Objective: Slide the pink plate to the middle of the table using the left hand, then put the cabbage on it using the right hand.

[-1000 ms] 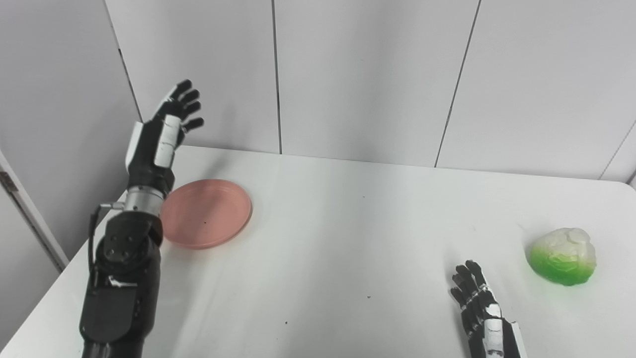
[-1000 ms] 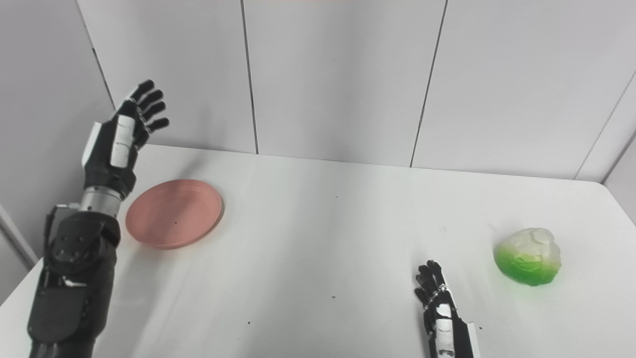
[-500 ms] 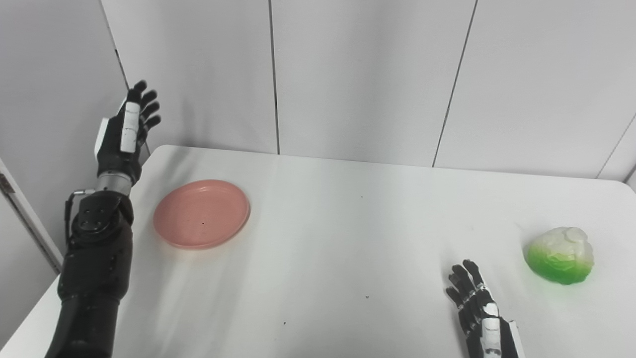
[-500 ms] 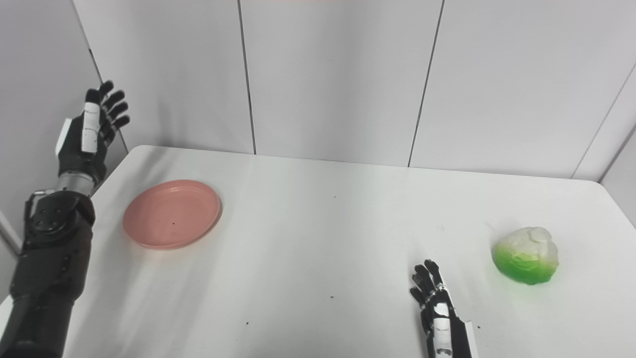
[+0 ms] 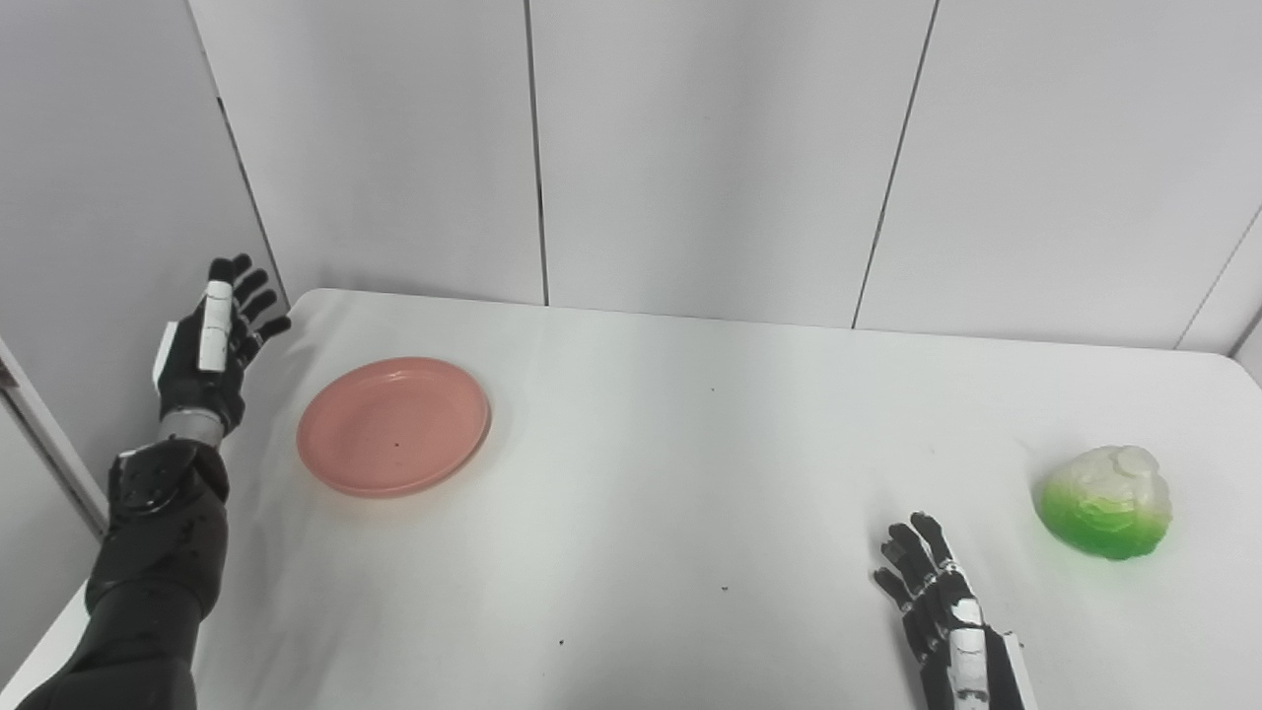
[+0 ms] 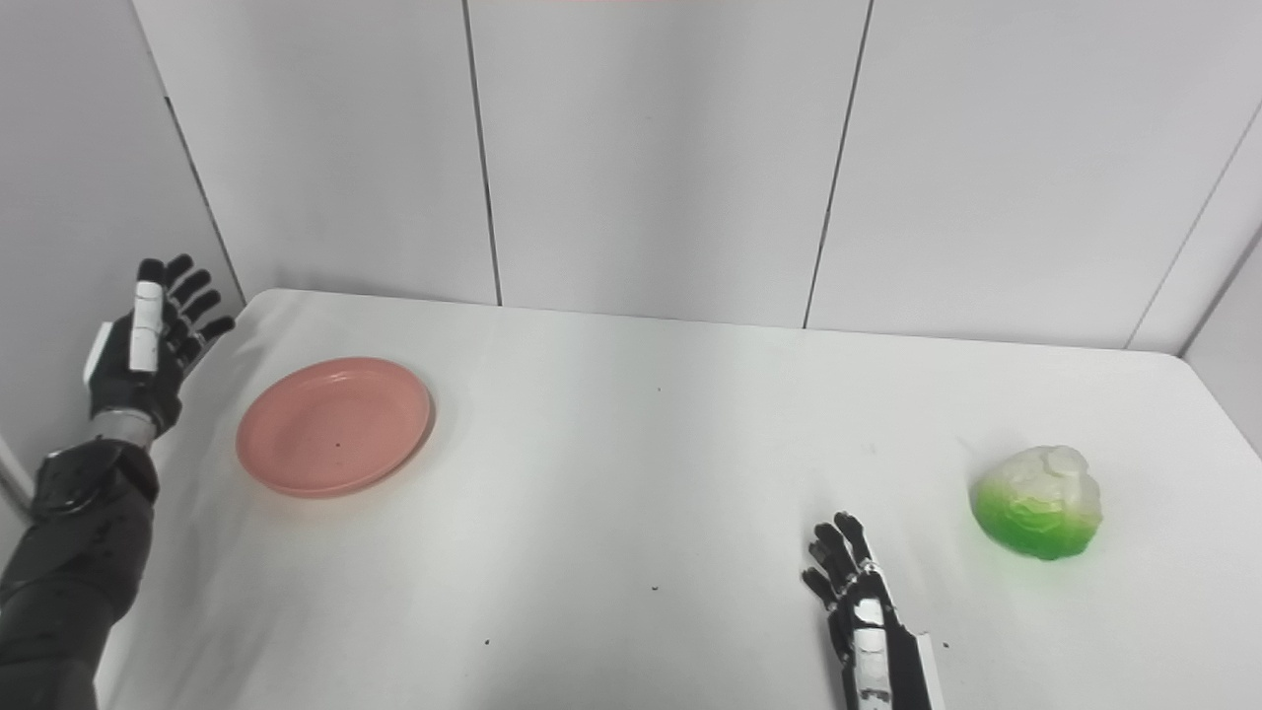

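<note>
The pink plate [image 5: 393, 426] lay flat on the white surface [image 5: 670, 473] toward its left side, well short of the middle, with nothing on it. The left hand [image 5: 210, 340] was raised beside the surface's left edge, just to the left of the plate and apart from it — its fingers [image 5: 258, 301] were spread and pointing up toward the back wall [image 5: 720, 148], and it held nothing. The cabbage [image 5: 1106, 502], pale on top and bright green below, sat on the surface far to the right, well apart from the plate. The right hand [image 5: 935, 611] was low at the near edge, to the left of the cabbage and nearer the robot, not touching it — its fingers [image 6: 836, 552] were extended and slightly apart, gripping nothing. A few small dark specks dotted the surface between the 2 hands.
</note>
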